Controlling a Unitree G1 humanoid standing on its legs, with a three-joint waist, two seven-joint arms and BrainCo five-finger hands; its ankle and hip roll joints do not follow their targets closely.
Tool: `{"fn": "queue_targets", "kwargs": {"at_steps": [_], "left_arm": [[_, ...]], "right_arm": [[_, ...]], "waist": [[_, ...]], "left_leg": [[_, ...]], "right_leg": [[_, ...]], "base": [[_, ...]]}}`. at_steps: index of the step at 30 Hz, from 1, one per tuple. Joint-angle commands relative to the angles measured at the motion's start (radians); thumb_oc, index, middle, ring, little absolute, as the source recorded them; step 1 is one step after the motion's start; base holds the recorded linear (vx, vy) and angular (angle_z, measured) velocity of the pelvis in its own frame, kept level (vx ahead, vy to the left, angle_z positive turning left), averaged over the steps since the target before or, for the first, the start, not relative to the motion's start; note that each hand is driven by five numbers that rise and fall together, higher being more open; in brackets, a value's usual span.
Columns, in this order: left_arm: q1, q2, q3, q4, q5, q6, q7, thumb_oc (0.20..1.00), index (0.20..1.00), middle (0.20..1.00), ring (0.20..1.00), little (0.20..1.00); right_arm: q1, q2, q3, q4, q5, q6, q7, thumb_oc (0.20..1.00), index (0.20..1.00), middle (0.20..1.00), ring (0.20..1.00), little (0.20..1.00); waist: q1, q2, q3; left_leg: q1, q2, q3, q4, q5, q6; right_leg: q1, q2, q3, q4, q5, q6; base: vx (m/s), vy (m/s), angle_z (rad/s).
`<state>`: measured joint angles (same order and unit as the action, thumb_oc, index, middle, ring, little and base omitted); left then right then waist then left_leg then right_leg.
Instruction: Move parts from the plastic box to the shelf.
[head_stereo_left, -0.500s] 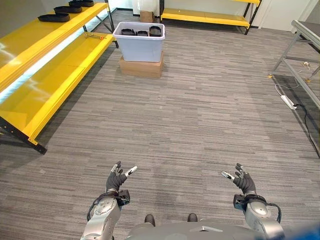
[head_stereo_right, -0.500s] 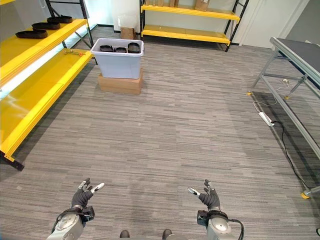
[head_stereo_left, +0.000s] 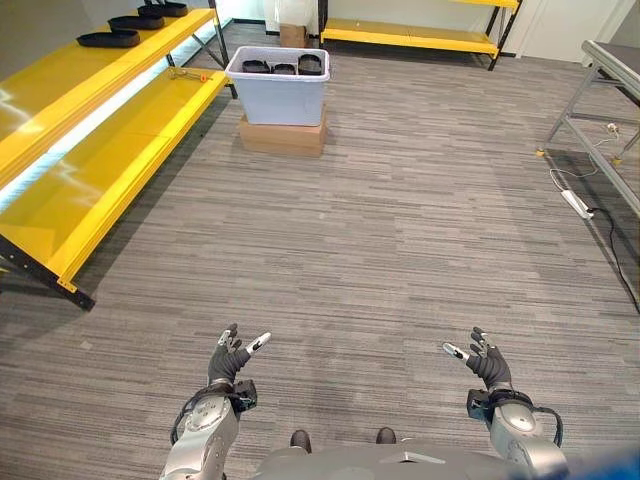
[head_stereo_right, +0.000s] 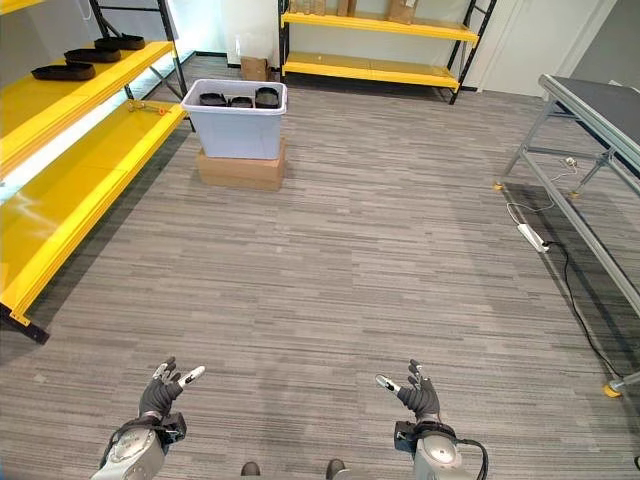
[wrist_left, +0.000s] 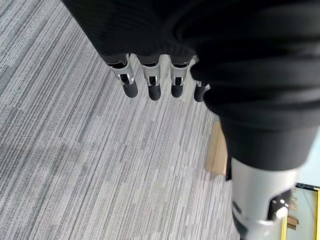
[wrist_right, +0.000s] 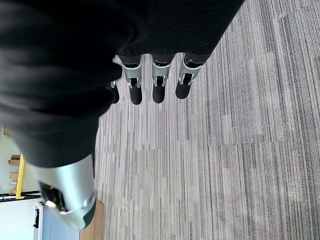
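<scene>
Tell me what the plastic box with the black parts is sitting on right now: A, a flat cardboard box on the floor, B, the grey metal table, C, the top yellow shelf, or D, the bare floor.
A: the plastic box rests on a flat cardboard box on the floor, beside the end of the yellow shelf, with black parts inside it.
</scene>
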<state>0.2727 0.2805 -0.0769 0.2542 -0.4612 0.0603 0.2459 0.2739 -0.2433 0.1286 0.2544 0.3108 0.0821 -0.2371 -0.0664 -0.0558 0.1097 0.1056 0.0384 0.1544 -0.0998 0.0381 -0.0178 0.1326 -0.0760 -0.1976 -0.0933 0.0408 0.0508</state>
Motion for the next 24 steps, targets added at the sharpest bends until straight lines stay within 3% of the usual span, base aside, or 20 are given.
{"fn": "queue_targets", "kwargs": {"at_steps": [1, 24], "left_arm": [[-0.034, 0.008, 0.0, -0.05, -0.011, -0.04, 0.0, 1.0, 1.0, 1.0, 1.0, 1.0], [-0.03, 0.003, 0.015, -0.045, 0.0, -0.045, 0.011, 1.0, 1.0, 1.0, 1.0, 1.0]], "right_arm": [[-0.055, -0.004, -0.02, -0.03, 0.018, -0.03, 0.002, 1.0, 1.0, 1.0, 1.0, 1.0], [-0.056, -0.008, -0.024, -0.024, 0.018, -0.028, 0.007, 1.0, 1.0, 1.0, 1.0, 1.0]], "waist": [[-0.003, 0.035, 0.02], [0.005, 0.033, 0.017]], "left_leg": [[0.022, 0.057, 0.008, 0.013, -0.07, -0.028], [0.03, 0.05, -0.002, 0.013, -0.08, -0.022]], "right_leg": [[-0.003, -0.109, 0.029, 0.015, -0.07, 0.103], [0.015, -0.116, 0.009, 0.02, -0.081, 0.107]], "base": [[0.0, 0.0, 0.0], [0.0, 0.0, 0.0]]}}
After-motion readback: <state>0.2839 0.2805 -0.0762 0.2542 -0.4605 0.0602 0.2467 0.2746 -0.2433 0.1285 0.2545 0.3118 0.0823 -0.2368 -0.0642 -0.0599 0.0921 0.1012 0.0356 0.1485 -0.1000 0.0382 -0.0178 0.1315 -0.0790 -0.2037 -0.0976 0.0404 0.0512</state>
